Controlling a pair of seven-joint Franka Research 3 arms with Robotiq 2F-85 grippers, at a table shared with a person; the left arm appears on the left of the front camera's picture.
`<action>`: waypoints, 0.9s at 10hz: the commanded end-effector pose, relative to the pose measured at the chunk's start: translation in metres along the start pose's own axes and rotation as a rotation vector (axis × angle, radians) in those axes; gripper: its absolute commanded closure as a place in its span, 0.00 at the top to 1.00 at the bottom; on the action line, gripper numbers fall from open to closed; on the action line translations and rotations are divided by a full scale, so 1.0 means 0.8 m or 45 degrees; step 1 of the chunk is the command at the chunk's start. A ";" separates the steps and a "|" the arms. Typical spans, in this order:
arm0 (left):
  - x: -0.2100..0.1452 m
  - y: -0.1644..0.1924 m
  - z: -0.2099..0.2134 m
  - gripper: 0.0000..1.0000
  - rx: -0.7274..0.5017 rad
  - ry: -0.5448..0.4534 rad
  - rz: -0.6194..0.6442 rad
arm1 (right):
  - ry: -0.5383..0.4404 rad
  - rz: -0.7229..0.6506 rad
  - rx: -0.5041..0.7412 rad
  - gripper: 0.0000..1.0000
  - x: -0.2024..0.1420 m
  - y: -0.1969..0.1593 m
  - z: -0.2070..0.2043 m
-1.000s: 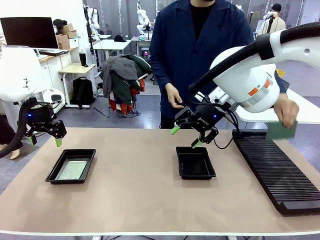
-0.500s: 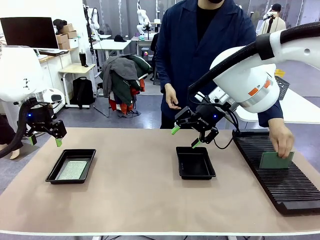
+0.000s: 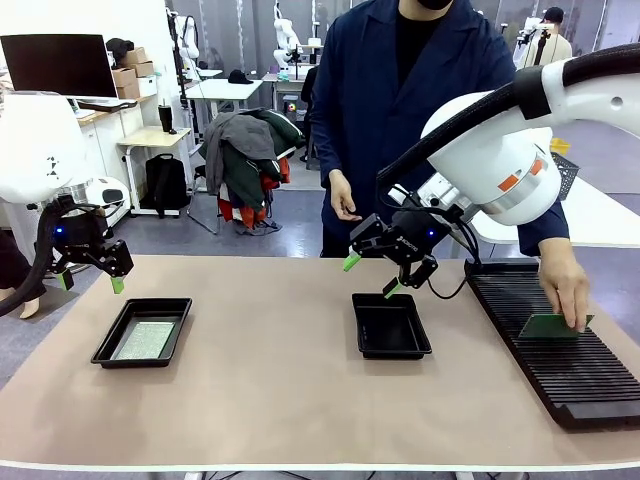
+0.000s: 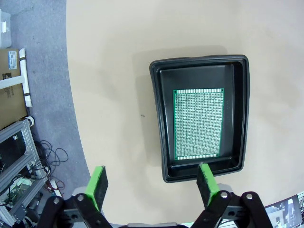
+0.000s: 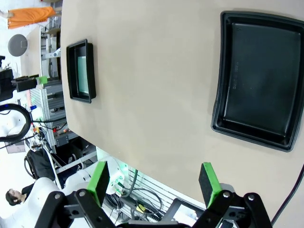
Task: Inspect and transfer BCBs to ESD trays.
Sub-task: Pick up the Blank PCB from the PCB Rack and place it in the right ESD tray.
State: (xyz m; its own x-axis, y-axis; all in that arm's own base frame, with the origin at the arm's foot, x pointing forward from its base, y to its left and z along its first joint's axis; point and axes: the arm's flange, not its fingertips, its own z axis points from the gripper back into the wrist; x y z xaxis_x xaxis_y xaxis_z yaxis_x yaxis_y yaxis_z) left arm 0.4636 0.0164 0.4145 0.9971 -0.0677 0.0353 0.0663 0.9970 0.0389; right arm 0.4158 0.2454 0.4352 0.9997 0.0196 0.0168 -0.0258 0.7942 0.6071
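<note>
Black and shallow, an empty ESD tray (image 3: pixel 392 354) sits on the beige table (image 3: pixel 280 410), and everything else is placed from it. Just above its far edge, slightly to the left, the right gripper (image 3: pixel 370 275) hangs in the air with its green-padded fingers spread wide and nothing between them. Seen from that wrist, the tray's bare floor lies below and off to one side of the fingers. Well to the left of the empty tray, near the table's left end, a second ESD tray (image 3: pixel 105 352) holds one BCB (image 3: pixel 146 339), a pale speckled board lying flat on its floor. The left gripper (image 3: pixel 91 283) hovers above and beyond that tray, its jaws also wide apart and empty. To the right of the empty tray a long black ribbed rack (image 3: pixel 560 370) runs along the table's right side. A person in a dark blue coat stands beyond the empty tray. One hand (image 3: pixel 566 288) reaches down to the rack and holds another BCB (image 3: pixel 548 326), green and tilted, with its lower edge on the ribs. The person's other hand (image 3: pixel 345 196) hangs loose beyond the empty tray.
</note>
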 end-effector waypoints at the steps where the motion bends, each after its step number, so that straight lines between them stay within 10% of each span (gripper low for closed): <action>1: 0.000 0.002 -0.002 1.00 0.000 -0.006 0.004 | 0.027 0.091 0.026 1.00 -0.016 -0.021 0.017; 9: 0.000 0.002 -0.002 1.00 0.000 -0.006 0.004 | 0.017 0.095 0.106 1.00 -0.039 -0.046 0.067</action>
State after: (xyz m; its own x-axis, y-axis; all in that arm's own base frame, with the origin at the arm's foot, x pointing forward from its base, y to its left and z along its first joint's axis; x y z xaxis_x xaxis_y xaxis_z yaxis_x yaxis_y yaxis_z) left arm 0.4637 0.0166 0.4145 0.9971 -0.0672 0.0352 0.0658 0.9971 0.0388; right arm 0.3895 0.1887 0.4598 0.9951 0.0798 0.0585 -0.0987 0.7627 0.6391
